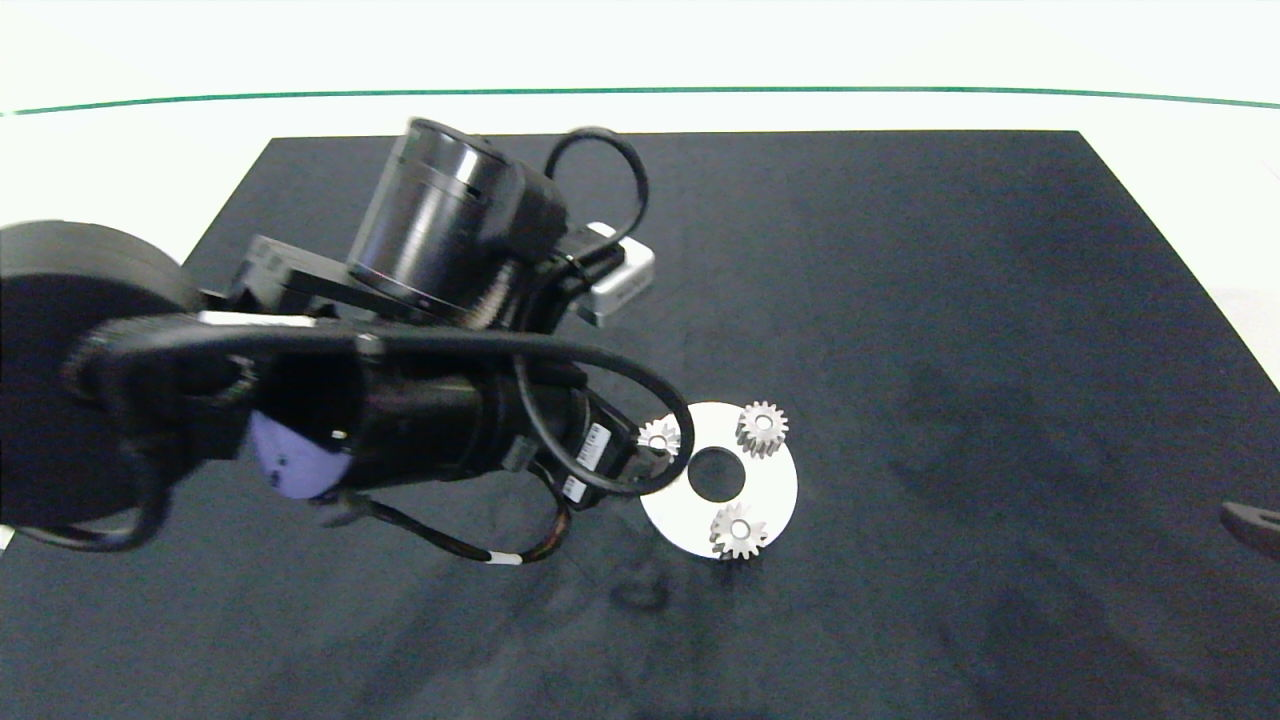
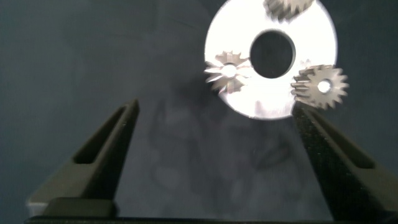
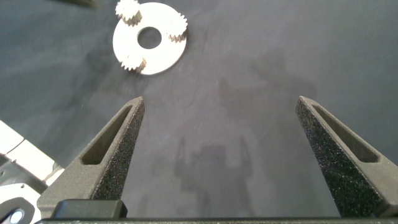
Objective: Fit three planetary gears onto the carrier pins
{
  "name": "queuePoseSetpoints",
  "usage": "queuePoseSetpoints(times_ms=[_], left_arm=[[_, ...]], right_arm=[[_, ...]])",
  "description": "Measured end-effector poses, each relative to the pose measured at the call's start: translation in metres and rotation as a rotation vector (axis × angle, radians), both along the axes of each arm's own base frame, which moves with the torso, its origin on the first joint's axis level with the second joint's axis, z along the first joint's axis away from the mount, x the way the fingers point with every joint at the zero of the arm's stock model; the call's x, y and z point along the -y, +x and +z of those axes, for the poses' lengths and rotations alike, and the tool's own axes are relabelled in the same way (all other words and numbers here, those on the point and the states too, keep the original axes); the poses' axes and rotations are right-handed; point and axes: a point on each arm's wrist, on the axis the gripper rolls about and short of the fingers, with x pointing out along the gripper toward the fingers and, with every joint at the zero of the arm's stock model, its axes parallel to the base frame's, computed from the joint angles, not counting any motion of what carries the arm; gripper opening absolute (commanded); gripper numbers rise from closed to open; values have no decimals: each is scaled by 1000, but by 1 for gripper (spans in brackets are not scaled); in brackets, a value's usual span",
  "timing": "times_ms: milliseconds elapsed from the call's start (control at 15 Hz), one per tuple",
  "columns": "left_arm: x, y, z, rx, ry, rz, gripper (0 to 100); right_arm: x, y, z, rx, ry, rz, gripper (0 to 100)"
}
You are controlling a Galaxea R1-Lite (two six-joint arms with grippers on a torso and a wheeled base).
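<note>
A flat white disc [image 1: 775,490] with a large centre hole lies on the black mat. Three silver planetary gears rest on it, evenly spaced: one at the far right [image 1: 762,428], one at the near side [image 1: 738,531], one at the left [image 1: 659,437]. The carrier pins show only as pale spots in the gear centres. In the left wrist view, my left gripper [image 2: 216,109] hovers open and empty just short of the disc [image 2: 311,37]. The left arm's cable partly covers the left gear. My right gripper [image 3: 221,101] stands open and empty at the mat's right side [image 1: 1252,525], far from the disc [image 3: 158,56].
The black mat [image 1: 950,300] covers most of a white table, and a green line [image 1: 800,90] runs along the far side. The bulky left arm [image 1: 420,300] and its cables cover the mat's left half. Bare mat lies right of the disc.
</note>
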Motion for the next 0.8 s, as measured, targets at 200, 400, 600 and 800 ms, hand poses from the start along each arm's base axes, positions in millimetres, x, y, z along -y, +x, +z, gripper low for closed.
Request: queuePoseSetpoints(times_ms=[200,400,600,800], left_arm=[[-50,-32,42,57,-89,67,100],[-120,-75,76,139,-178,214,100],[-175,-129,89,228,-232,374,100],[-206,-188,89,324,-264,526,100]], right_arm=[[6,-3,4,32,-7,-107,100],[17,-11,2,55,-12,-235,100],[30,-25,-11,43,-16,-352,100],[42,-48,-34,50,-5,-465,100]])
